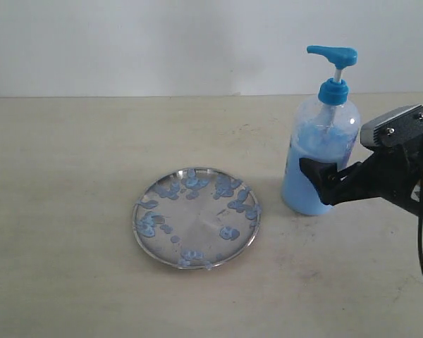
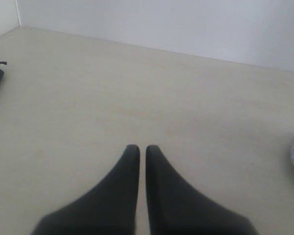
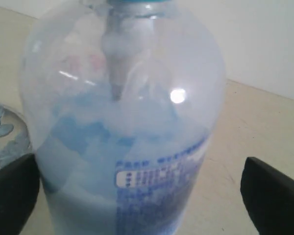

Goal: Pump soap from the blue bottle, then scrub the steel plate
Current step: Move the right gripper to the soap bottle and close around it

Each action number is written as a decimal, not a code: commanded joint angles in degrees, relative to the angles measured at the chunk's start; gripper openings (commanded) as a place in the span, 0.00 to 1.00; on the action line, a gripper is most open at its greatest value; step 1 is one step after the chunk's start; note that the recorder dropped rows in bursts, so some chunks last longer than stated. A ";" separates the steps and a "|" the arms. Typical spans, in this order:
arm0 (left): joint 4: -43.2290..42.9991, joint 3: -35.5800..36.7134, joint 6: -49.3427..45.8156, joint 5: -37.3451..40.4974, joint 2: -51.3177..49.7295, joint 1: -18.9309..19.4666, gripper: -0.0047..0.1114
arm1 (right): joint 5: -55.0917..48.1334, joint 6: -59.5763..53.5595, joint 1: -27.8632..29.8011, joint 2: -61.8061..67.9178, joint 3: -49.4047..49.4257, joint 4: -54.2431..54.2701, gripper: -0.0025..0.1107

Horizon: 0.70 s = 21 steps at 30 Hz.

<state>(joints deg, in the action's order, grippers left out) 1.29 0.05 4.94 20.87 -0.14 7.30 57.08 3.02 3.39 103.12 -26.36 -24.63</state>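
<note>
Bottle position governs the next move. I read the blue bottle (image 1: 321,158) as standing upright on the counter (image 1: 70,176), toward its right edge in the exterior view. Its long axis is vertical, with the pump head (image 1: 333,55) on top. The spout is turned toward the steel plate (image 1: 196,218), which lies flat near the middle of the counter. The plate is apart from the bottle base and not under the spout. Soap (image 1: 229,232) shows on it as pale blue blobs, mostly in the outer zone.

The right arm is the nearer one. The right fingers (image 3: 272,196) are spread wide and reach in level from the right edge. They stand one on each side of the bottle's lower body at label height. In the right wrist view the bottle fills the gap between them. One finger stands clear of the wall. The other is just beside it, and I cannot tell whether it touches. The pump head sits well above the fingers.

The left fingers (image 2: 131,161) are closed almost tip to tip and hold nothing. They are over bare counter, and the plate rim just enters that view. The left arm does not appear in the exterior view.

Judgement: closing the right fingers squarely on the body would steady the bottle. A press on the pump must run straight down the vertical axis, or the bottle may tip.
</note>
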 commanded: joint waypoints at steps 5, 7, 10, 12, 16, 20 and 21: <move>0.21 -0.05 -0.16 -0.26 0.14 0.13 0.08 | 4.47 1.78 -0.03 9.65 -7.89 -0.77 0.94; 0.21 -0.05 -0.16 -0.26 0.14 0.13 0.08 | 4.36 2.77 -0.03 10.78 -9.28 -0.77 0.94; 0.21 -0.05 -0.16 -0.26 0.14 0.13 0.08 | 4.25 5.31 -0.03 12.05 -10.92 -0.77 0.94; 0.21 -0.05 -0.16 -0.26 0.14 0.13 0.08 | 4.40 5.45 -0.03 12.98 -11.71 -0.77 0.94; 0.21 -0.05 -0.16 -0.26 0.14 0.13 0.08 | 4.06 5.16 -0.03 14.53 -14.51 -1.49 0.94; 0.21 -0.05 -0.16 -0.26 0.14 0.13 0.08 | 3.68 5.16 -0.03 15.88 -17.14 -3.24 0.94; 0.21 -0.05 -0.16 -0.26 0.14 0.13 0.08 | 3.68 5.16 -0.03 15.86 -17.29 -3.24 0.93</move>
<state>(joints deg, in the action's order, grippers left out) 1.29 0.05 4.94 20.87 -0.14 7.30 60.71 8.12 3.28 118.59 -42.49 -27.25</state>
